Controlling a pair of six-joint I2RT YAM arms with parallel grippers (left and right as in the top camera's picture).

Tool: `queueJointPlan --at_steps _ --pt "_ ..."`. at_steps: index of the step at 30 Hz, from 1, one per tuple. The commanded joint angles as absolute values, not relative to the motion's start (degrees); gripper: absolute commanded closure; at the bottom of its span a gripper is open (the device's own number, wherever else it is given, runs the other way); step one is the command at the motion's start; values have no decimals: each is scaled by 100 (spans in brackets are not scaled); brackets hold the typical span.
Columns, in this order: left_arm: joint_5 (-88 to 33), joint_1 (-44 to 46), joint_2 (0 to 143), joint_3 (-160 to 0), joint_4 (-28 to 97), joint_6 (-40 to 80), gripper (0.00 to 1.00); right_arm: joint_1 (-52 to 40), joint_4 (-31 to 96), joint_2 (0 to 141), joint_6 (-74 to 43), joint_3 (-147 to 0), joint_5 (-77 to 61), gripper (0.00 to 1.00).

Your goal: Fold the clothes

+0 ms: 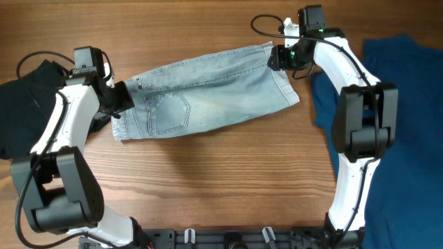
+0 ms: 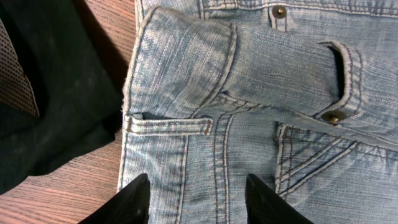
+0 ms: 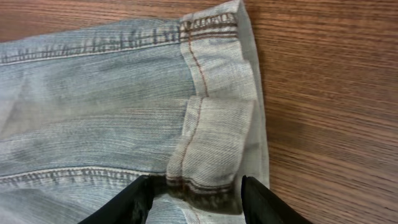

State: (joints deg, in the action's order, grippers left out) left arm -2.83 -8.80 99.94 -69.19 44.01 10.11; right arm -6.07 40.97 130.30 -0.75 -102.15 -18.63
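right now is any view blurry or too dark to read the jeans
Overhead: even light, jeans sharp, only soft shadows. Left wrist: denim stitching crisp, but the black garment is dark with almost no detail. Right wrist: rolled hem in focus, fingers just black silhouettes.

Over at the right edge of the surface the dark-blue garment runs out of the overhead picture. The right arm covers its inner side, so its shape cannot be told. At the left edge the black garment is likewise cut off and lies partly under the left arm. The left hand hides the waistband corner of the jeans. Both wrist views show only spread fingertips, cut by the lower edge. Whether the right hand touches the hem is unclear.
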Motion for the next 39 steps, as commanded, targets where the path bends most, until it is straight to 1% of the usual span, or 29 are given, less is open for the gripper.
queueJointPlan --at_steps 1,2,4,5,6,8,11,12,13,15,18,23,24,25,26,27,28,29,30,32,34,35,36,37,39 --pt "-244 -919 10064 -6943 4362 915 51 -578 3983 13172 -16 -10186 -2082 50" --pt "-244 -919 10064 -6943 4364 915 52 -578 3986 13181 -30 -10184 -2091 59" --pt "-239 -919 10064 -6943 4368 913 51 -578 4016 13135 -38 -10191 -2340 84" --pt "-239 -919 10064 -6943 4368 913 53 -558 4117 13054 -47 -10202 -2475 94" --pt "-239 -919 10064 -6943 4368 913 54 -530 4230 12910 -134 -10206 -2639 96" --pt "-51 -930 10064 -6943 4322 913 55 -491 4442 12285 -257 -10224 -3594 95" --pt "23 -930 10064 -6943 4182 781 55 -491 4226 11804 -458 -10224 -3664 96" --pt "93 -930 10064 -6943 4125 784 54 -486 4095 11773 -735 -10224 -3417 96" --pt "191 -930 10064 -6943 3992 786 51 -486 3933 11795 -1035 -10210 -3020 96" --pt "207 -930 10077 -6943 3767 784 49 -493 3603 11885 -1094 -10197 -2888 96" --pt "248 -947 10237 -6943 3533 788 36 -491 3352 12064 -1538 -10193 -2209 96" --pt "246 -1098 10801 -6943 3118 790 31 -508 2976 12604 -1498 -10193 -2231 95" --pt "244 -1105 10849 -6943 3022 790 31 -508 2985 12717 -1500 -10193 -2233 91" --pt "246 -1116 10895 -6943 2873 792 33 -508 3024 12811 -1498 -10191 -2231 67" --pt "246 -1116 10921 -6943 2775 816 37 -508 3068 12864 -1485 -10189 -2226 45" --pt "250 -1116 10951 -6943 2714 880 42 -497 3166 12875 -1380 -10189 -2228 33" --pt "266 -1122 10965 -6943 2694 996 49 -458 3347 12862 -1142 -10191 -2224 28" --pt "268 -1127 10967 -6943 2698 1039 53 -395 3592 12835 -982 -10191 -2217 27" --pt "270 -1127 10967 -6943 2707 1070 53 -303 3892 12825 -906 -10195 -2202 26" --pt "290 -1149 10967 -6943 2781 1072 49 -108 4554 12825 -895 -10193 -2130 25" --pt "292 -1192 10967 -6943 2818 1074 46 58 5269 12827 -722 -10169 -2150 29" --pt "292 -1223 10965 -6943 2823 1085 40 67 5485 12827 -395 -10154 -2257 32" --pt "287 -1262 10965 -6943 2821 1100 37 38 5645 12831 -108 -10145 -2248 30" --pt "274 -1288 10962 -6945 2832 1118 36 -19 5629 12833 21 -10073 -2246 25" --pt "189 -1304 10919 -6952 2961 1114 33 -99 5387 12849 3 -9824 -2248 20"
